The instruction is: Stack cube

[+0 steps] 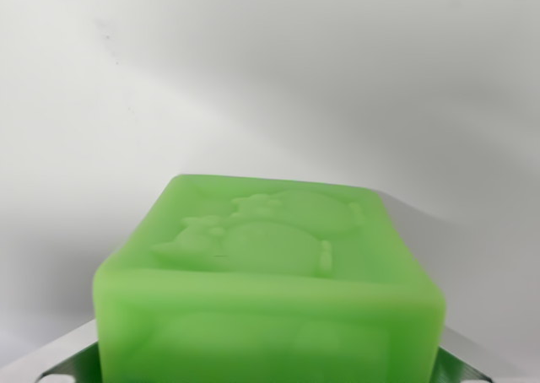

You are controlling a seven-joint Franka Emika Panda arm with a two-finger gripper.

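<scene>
Cube (270,286) between tool (270,362) fingers, low centre.

A translucent green cube (270,290) fills the lower middle of the wrist view, a raised animal-like relief on its upper face.

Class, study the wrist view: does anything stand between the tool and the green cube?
Nothing visible does. The green cube already fills the lower frame between the metal finger parts at the bottom corners. Only a plain white surface shows beyond; no second cube is in view.
</scene>
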